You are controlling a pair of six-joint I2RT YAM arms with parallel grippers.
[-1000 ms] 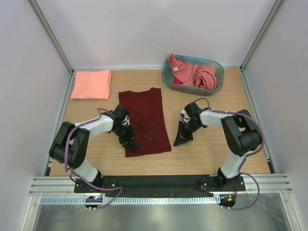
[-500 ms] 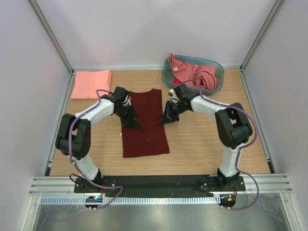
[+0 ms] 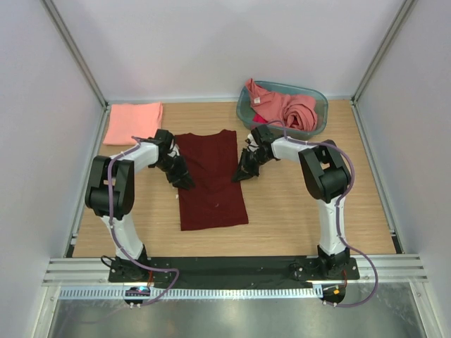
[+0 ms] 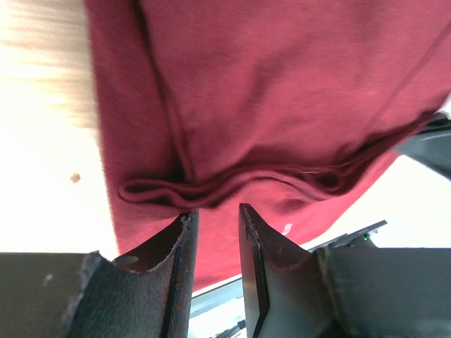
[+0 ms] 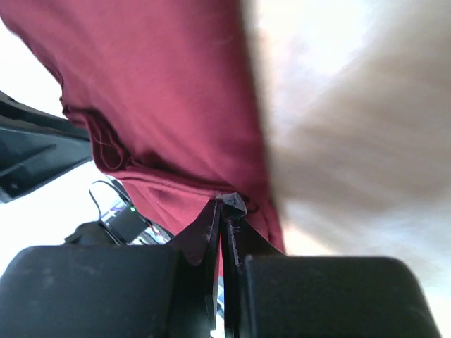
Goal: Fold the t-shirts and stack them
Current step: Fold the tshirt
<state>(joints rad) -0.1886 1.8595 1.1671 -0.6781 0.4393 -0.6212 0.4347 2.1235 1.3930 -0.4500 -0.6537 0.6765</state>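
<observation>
While the maroon t-shirt (image 3: 211, 179) lies flat at the middle of the counter (image 3: 303, 211), the left gripper (image 3: 183, 180) sits at its left edge, jaws narrowly apart just short of a rumpled fold. At the right edge, the right gripper (image 3: 242, 174) has its jaws pressed together on the hem. A folded salmon t-shirt (image 3: 132, 123) rests at the far left corner. Pink t-shirts (image 3: 290, 113) fill the teal basket (image 3: 244, 113).

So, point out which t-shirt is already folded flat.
The salmon-pink t-shirt at the far left corner: a neat flat rectangle. The maroon t-shirt is a long strip in the middle; the pink t-shirts are bunched in the teal basket.
</observation>
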